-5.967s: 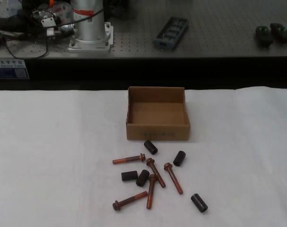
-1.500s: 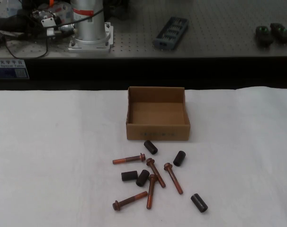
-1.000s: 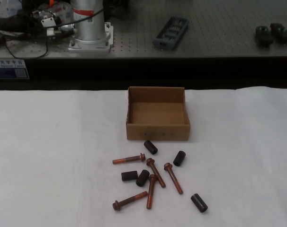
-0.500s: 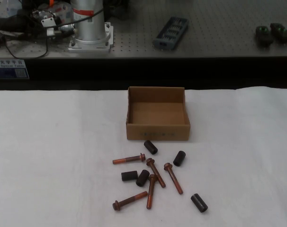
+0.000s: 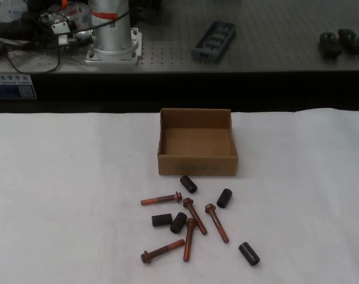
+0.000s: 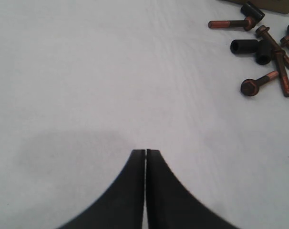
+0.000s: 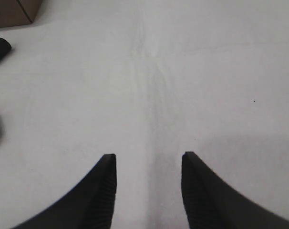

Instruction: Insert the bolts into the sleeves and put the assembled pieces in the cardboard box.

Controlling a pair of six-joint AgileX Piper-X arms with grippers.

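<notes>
The five bolts (image 5: 195,216) lie loose on the white cloth (image 5: 61,195) just in front of the cardboard box (image 5: 197,161), and the five black sleeves (image 5: 224,198) are scattered among them. No bolt sits in a sleeve and the box floor looks bare, so I judge nothing is assembled yet and the first pick is the step in hand.

My left pincer (image 6: 145,153) hangs over bare cloth with its fingers pressed together and nothing between them; the heap lies well off to one side. My right pincer (image 7: 148,160) hangs over bare cloth too, fingers spread and empty.

Next I expect to need a bolt in one pincer and a sleeve in the other, with the bore lined up on the bolt's tip. The left would have to spread its fingers first. The outlying sleeve (image 5: 249,254) and the nearest bolt (image 5: 162,251) lie apart from the rest and look the easiest to take.

The middle pair of sleeves (image 5: 178,222) sits tight against a bolt; I cannot tell whether they touch. My right wrist view cuts off all but a corner of the box, and two sleeves at its edge. Most bores I cannot make out.
</notes>
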